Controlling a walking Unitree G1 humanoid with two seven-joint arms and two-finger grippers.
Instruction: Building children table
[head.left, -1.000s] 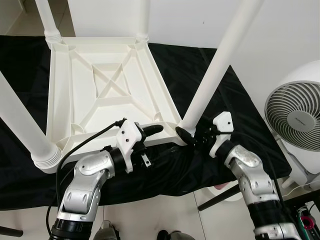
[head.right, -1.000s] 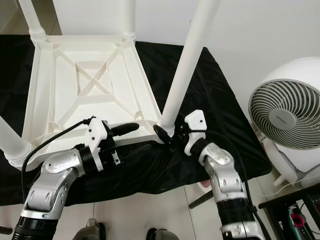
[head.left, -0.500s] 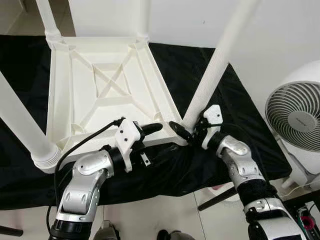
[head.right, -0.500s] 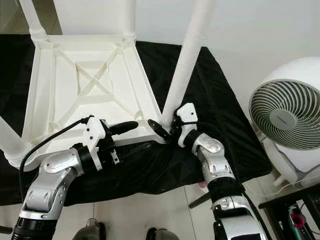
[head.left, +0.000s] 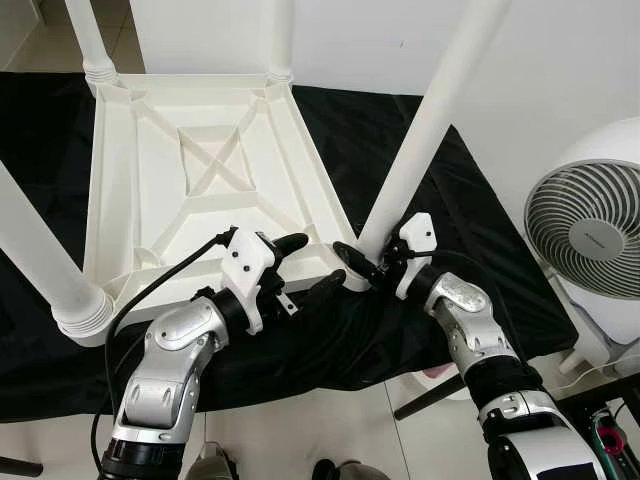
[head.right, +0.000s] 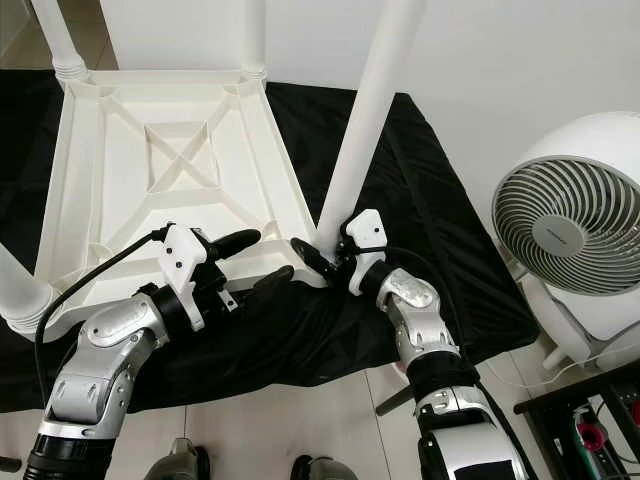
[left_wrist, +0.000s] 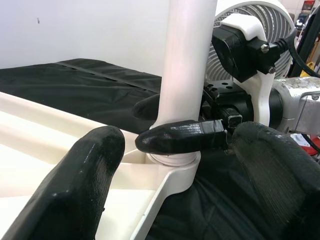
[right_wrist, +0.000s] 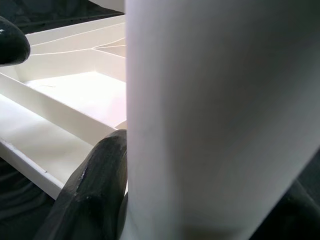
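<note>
A white plastic children's table (head.left: 190, 210) lies upside down on a black cloth, its legs pointing up. My right gripper (head.left: 368, 262) grips the base of the near right leg (head.left: 420, 130), where it meets the table's corner; one finger (right_wrist: 95, 190) presses the leg (right_wrist: 220, 120) and the other sits behind it. My left gripper (head.left: 308, 267) is open astride the table's near rim just left of that corner, one finger above the rim and one below. In the left wrist view its fingers (left_wrist: 85, 180) frame the leg's base (left_wrist: 175, 160) and the right gripper's finger.
The black cloth (head.left: 480, 200) covers a low surface that ends just before my arms, with tiled floor below. A white round fan (head.left: 590, 230) stands at the right. The table's other legs (head.left: 40, 250) rise at the near left and far corners. A white wall is behind.
My right gripper shifted and turned a little around the base of the near right leg. My left gripper stands about as wide open as before.
</note>
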